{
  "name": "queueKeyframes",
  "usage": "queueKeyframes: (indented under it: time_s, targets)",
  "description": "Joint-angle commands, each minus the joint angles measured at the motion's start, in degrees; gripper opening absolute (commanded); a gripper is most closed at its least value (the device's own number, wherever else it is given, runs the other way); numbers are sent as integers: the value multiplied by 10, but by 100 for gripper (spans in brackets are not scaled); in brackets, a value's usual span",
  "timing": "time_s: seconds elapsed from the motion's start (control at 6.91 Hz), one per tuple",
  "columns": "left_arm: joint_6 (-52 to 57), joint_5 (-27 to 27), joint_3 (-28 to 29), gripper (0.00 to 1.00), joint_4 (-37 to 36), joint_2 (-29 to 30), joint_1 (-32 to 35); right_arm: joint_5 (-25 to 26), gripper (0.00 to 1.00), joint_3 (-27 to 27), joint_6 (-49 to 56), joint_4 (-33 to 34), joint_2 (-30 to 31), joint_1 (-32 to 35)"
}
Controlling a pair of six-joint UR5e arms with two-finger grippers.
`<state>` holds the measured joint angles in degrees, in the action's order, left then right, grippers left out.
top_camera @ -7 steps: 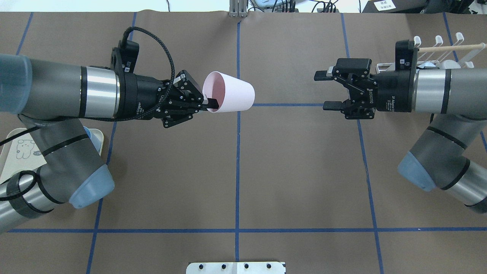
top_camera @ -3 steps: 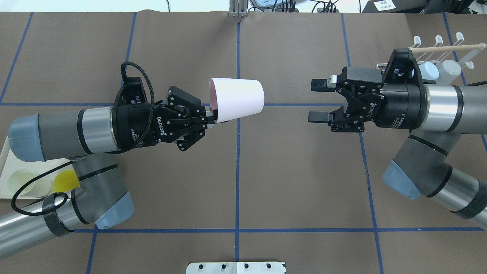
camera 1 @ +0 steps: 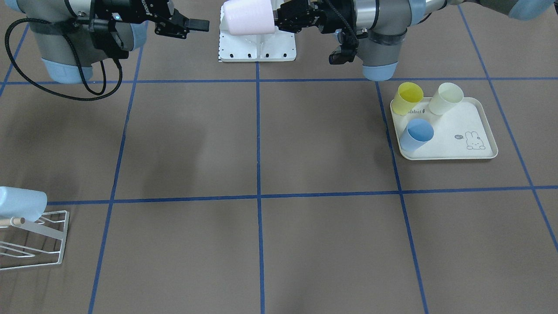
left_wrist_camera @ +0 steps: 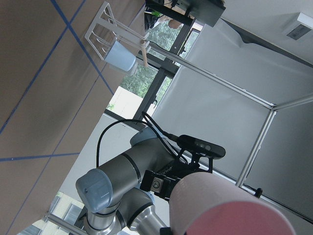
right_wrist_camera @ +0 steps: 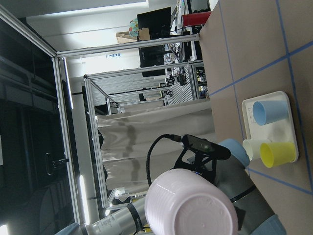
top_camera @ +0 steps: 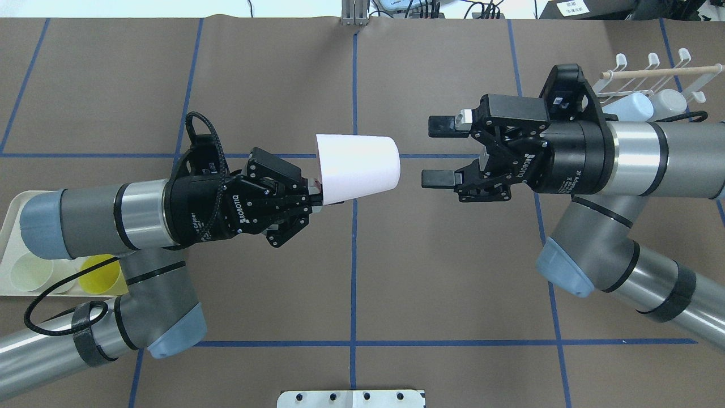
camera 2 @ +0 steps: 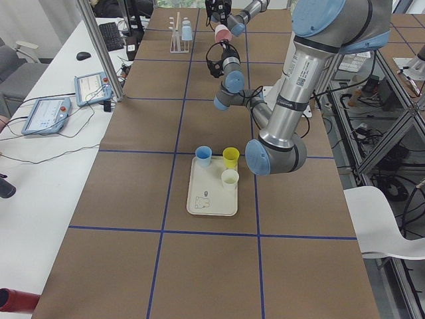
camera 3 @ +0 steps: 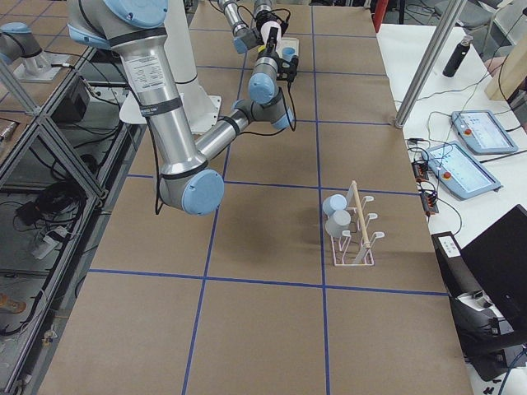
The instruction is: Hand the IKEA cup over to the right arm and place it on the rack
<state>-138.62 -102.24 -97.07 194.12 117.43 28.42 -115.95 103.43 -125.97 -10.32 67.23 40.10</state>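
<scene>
The pink IKEA cup (top_camera: 357, 170) lies sideways in the air over the table's middle, its base toward the right arm. My left gripper (top_camera: 317, 198) is shut on the cup's rim. My right gripper (top_camera: 439, 152) is open, its fingers level with the cup's base and a short gap away. The cup also shows in the front view (camera 1: 248, 17), the left wrist view (left_wrist_camera: 225, 205) and, base on, the right wrist view (right_wrist_camera: 190, 205). The white wire rack (top_camera: 651, 73) with its wooden peg stands at the far right behind the right arm, and shows in the front view (camera 1: 39, 235).
A pale blue cup and a white cup lie on the rack. A cream rabbit-print tray (camera 1: 449, 135) on the robot's left holds a yellow cup (camera 1: 409, 97), a cream cup (camera 1: 447, 98) and a blue cup (camera 1: 417, 133). A white mounting plate (top_camera: 351, 398) sits at the near edge.
My left arm has carried the pink cup toward the right and slightly nearer. My right gripper has moved left toward the cup, still open. The gap between them has narrowed.
</scene>
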Motion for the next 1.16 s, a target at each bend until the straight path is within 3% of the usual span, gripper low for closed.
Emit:
queueKeyframes:
  time_s: [0.0, 0.58, 0.72, 1.01]
  targets:
    - [-9, 0, -5, 0, 23, 1, -13, 1, 100, -1, 1, 0, -13, -13]
    - [-7, 21, 5, 0, 25, 33, -37, 3, 99, 0, 1, 0, -13, -22]
    - [-7, 34, 4, 0, 26, 34, -43, 5, 93, 0, 1, 0, -14, -23]
    - [-6, 38, 5, 0, 26, 33, -47, 5, 57, 1, 0, -1, -13, -24]
